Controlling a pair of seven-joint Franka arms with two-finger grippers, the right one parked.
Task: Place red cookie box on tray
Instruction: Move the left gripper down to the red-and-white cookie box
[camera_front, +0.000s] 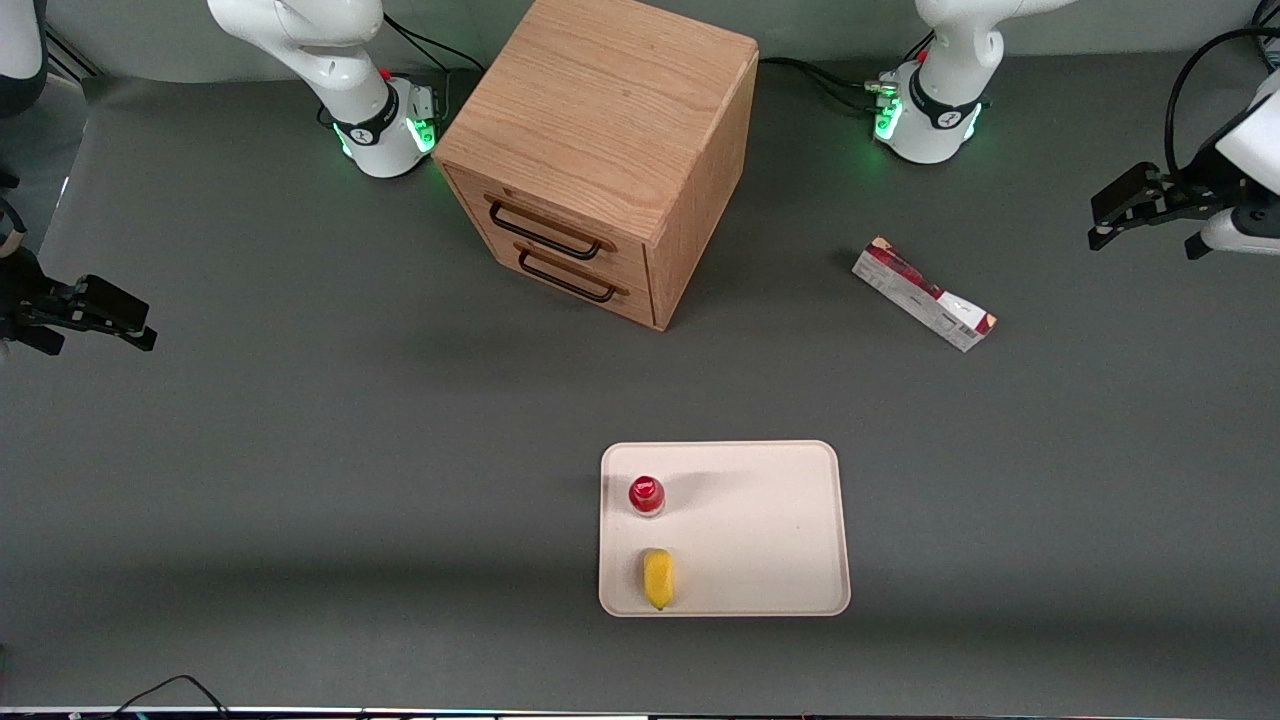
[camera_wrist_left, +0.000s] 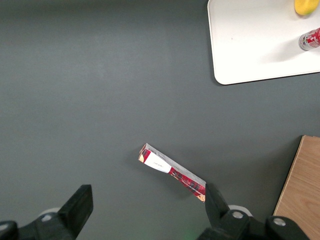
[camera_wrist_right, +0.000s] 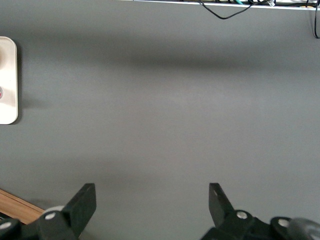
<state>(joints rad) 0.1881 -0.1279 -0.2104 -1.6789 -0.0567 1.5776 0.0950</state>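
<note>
The red cookie box (camera_front: 924, 293) lies flat on the grey table, toward the working arm's end and farther from the front camera than the tray. It also shows in the left wrist view (camera_wrist_left: 171, 171), dark red with a white patch. The cream tray (camera_front: 770, 530) sits near the front edge; a corner of it shows in the left wrist view (camera_wrist_left: 250, 45). My left gripper (camera_front: 1120, 215) hangs open and empty above the table, apart from the box and farther toward the working arm's end; in the wrist view (camera_wrist_left: 147, 205) its fingers stand wide apart.
A red-capped bottle (camera_front: 647, 494) and a yellow fruit (camera_front: 658, 578) sit on the tray. A wooden two-drawer cabinet (camera_front: 600, 150) stands at the back of the table, beside the box.
</note>
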